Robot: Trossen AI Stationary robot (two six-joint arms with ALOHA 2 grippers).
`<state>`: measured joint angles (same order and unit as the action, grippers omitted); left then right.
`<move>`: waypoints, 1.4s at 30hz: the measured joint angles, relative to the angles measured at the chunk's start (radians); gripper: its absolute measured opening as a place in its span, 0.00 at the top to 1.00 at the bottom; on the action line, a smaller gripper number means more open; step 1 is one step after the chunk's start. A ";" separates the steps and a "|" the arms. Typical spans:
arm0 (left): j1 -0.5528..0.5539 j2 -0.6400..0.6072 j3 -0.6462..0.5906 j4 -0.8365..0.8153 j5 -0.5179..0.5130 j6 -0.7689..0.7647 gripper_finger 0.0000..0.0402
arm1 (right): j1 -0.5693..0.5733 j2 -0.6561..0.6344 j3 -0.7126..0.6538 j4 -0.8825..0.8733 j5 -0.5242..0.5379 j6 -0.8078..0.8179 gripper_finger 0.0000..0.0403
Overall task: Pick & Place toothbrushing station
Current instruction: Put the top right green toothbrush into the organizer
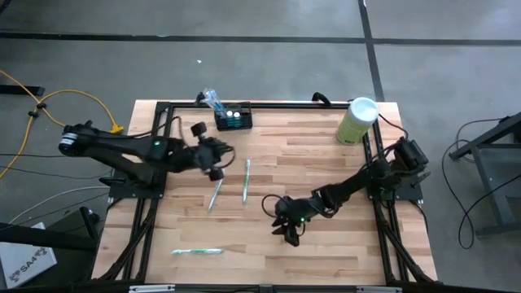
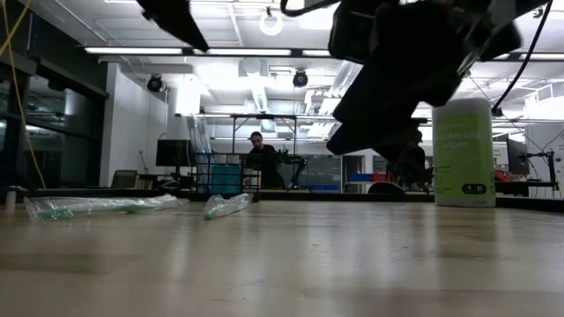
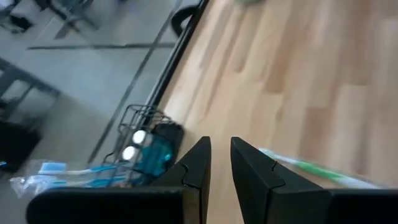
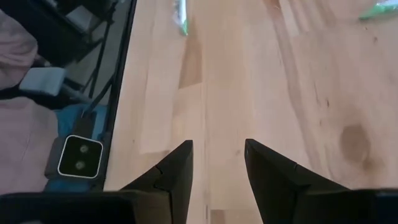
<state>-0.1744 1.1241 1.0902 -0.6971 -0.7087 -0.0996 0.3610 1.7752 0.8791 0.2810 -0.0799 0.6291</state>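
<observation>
The toothbrushing station (image 1: 233,120), a small black slotted caddy, stands near the table's far edge, and a wrapped blue toothbrush (image 1: 212,99) sticks out of it. In the left wrist view the caddy (image 3: 152,154) shows ahead of my fingers. My left gripper (image 1: 218,159) hangs above the table just near of the caddy, its fingers (image 3: 221,155) a narrow gap apart with nothing between them. My right gripper (image 1: 289,229) is low over the table's middle, open (image 4: 217,155) and empty. Wrapped green toothbrushes lie flat on the wood (image 1: 246,179) (image 1: 216,194) (image 1: 196,251).
A pale green cylinder with a white lid (image 1: 358,120) stands at the far right corner and shows in the low view too (image 2: 463,151). A black frame rail (image 1: 269,104) runs along the table's edges. In the room behind, a person (image 2: 257,155) sits at a desk.
</observation>
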 joint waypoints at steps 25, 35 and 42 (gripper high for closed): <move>-0.413 -0.098 -0.206 0.151 -0.074 -0.315 0.86 | -0.225 0.000 0.298 -0.359 -0.082 -0.600 0.66; -0.440 -0.099 -0.323 0.343 -0.099 -0.321 0.86 | -0.290 0.000 0.365 -0.587 -0.046 -0.778 0.66; -0.442 -0.099 -0.341 0.372 -0.098 -0.336 0.86 | -0.324 0.016 0.365 -0.568 -0.050 -0.843 0.66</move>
<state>-0.6167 1.0256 0.7494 -0.3252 -0.8067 -0.4360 0.0371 1.7917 1.2442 -0.2867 -0.1303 -0.2142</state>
